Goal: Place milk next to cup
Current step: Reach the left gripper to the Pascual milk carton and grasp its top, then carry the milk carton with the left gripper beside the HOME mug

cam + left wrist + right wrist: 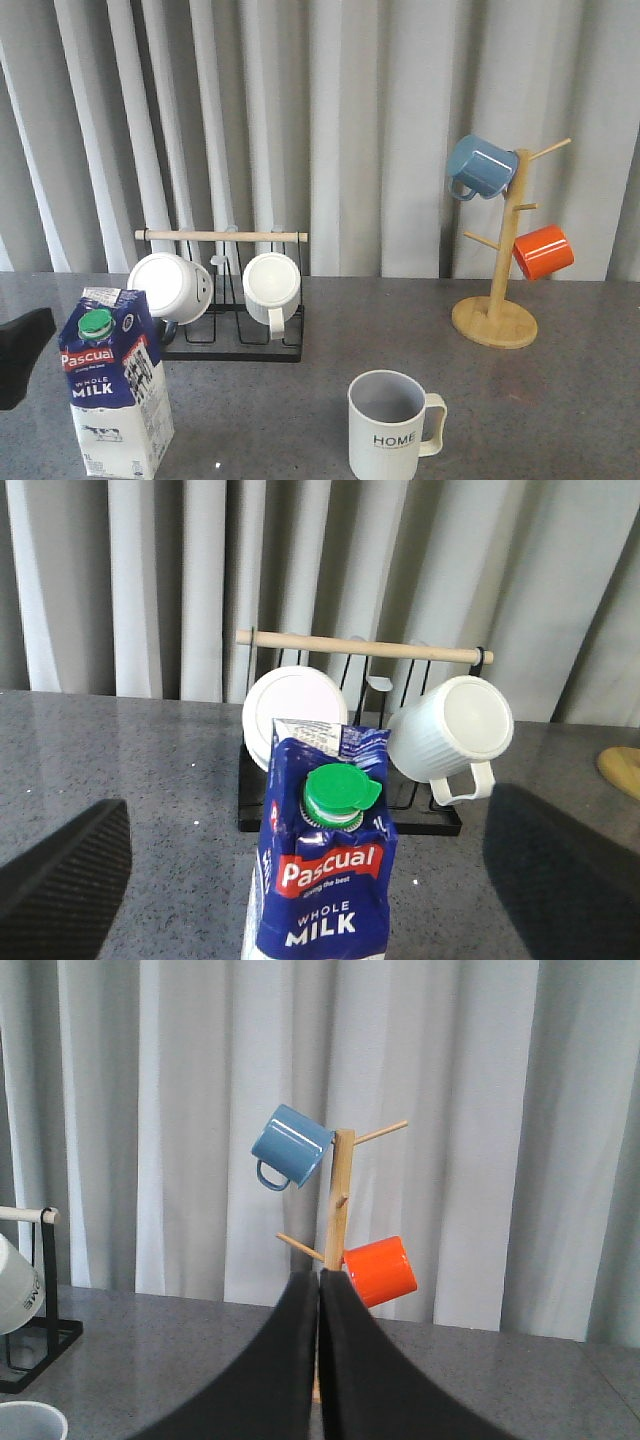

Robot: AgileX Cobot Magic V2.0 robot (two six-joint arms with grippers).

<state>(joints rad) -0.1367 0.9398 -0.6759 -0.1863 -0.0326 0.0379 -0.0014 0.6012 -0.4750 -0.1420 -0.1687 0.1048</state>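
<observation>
The milk (115, 385), a blue-and-white carton with a green cap, stands upright at the front left of the grey table. The cup (388, 425), pale with "HOME" lettering, stands at the front middle, well to the right of the milk, with its handle to the right. My left gripper (305, 815) is open. Its fingers (60, 880) stand wide on either side of the milk (325, 880) without touching it. One of these fingers (22, 357) shows at the front view's left edge. My right gripper (319, 1290) is shut and empty. The cup's rim (30, 1422) shows in its view.
A black wire rack (235, 345) with a wooden bar holds two plain white mugs (272, 285) behind the milk. A wooden mug tree (497, 300) at the back right carries a blue mug (480, 167) and an orange mug (543, 252). Grey curtains hang behind.
</observation>
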